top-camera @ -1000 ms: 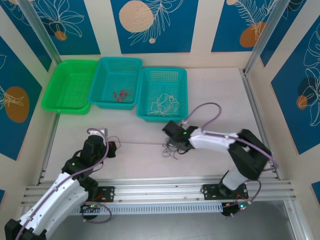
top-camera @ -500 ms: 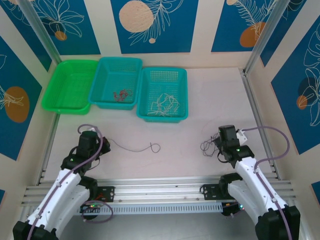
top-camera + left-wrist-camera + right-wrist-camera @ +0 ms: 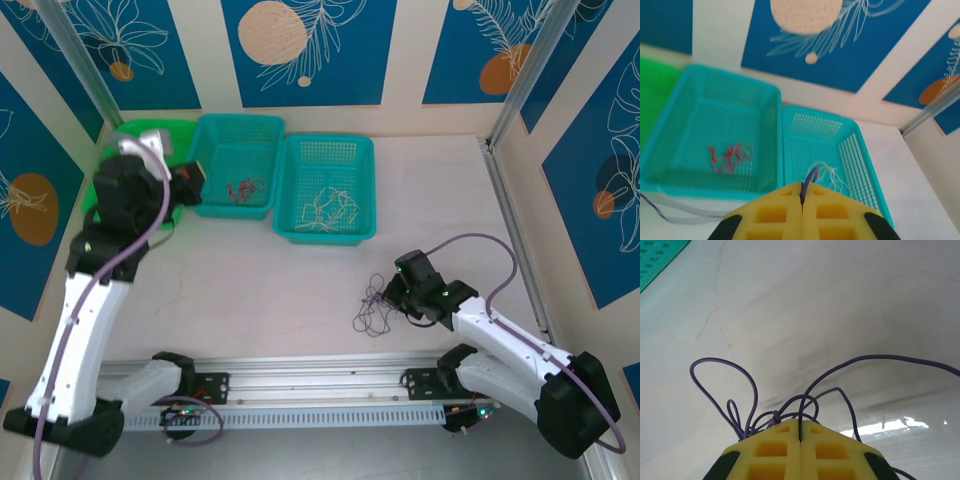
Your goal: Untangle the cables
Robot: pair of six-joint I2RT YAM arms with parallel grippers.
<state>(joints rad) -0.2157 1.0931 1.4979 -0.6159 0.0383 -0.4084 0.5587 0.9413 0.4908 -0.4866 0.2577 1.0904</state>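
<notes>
**Left hand** (image 3: 801,196): yellow pads pressed flat together, pinching one thin purple cable strand (image 3: 810,176) curling up from the seam between them. Raised high at the far left of the pale table (image 3: 250,290), by the shared edge of the bright green plastic basket (image 3: 165,128) and the middle teal mesh basket (image 3: 240,130).

**Right hand** (image 3: 800,432): yellow pads closed, clamped on a snarl of thin purple cables (image 3: 747,390). Several loops fanning out ahead of the pads, low over the table. In the overhead view, snarl spread on the table at front right, just left of the hand, well apart from all three baskets.

**Middle teal mesh basket:** small tangle of thin red cables (image 3: 729,156) on its floor.

**Right-hand teal mesh basket** (image 3: 325,150): loose tangle of thin white cables (image 3: 330,208) on its floor, toward the near wall.

**Bright green plastic basket:** contents hidden behind the left arm, not possible to tell.
</notes>
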